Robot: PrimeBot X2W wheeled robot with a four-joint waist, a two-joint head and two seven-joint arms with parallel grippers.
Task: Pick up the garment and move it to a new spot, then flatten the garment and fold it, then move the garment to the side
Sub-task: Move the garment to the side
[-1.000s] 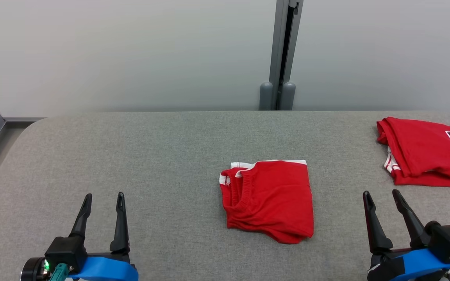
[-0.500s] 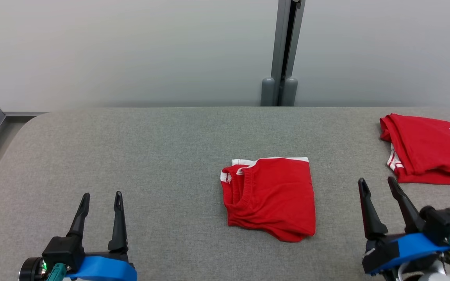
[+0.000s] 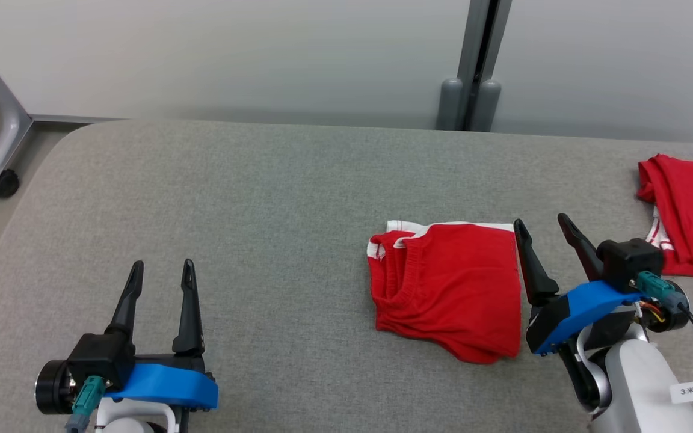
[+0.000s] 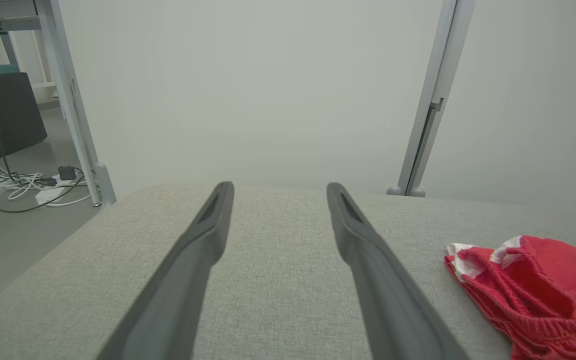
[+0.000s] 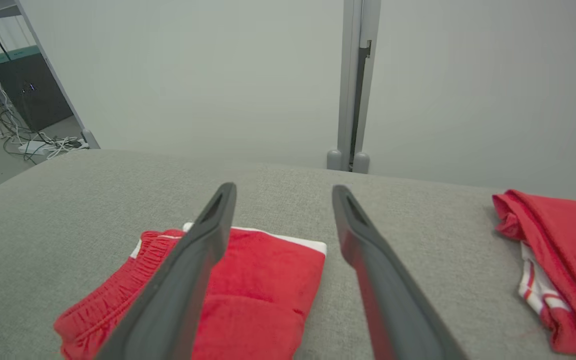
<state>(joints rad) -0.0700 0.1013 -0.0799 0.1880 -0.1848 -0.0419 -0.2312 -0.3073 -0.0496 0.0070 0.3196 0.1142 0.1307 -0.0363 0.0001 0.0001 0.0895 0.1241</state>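
Note:
A folded pair of red shorts with white trim and an elastic waistband lies flat on the grey padded table. My right gripper is open and hovers at the shorts' right edge, its left finger over the cloth. From the right wrist, the shorts lie under the left finger. My left gripper is open and empty at the lower left, well apart from the shorts.
A second red garment, folded with white stripes, lies at the table's right edge. A grey post stands behind the table against the pale wall. A wheeled metal frame leg stands on the floor at the far left.
The head camera has swung left and down, shifting the whole scene rightward. My right gripper has moved left and forward to the shorts' right edge. The left gripper has kept its place.

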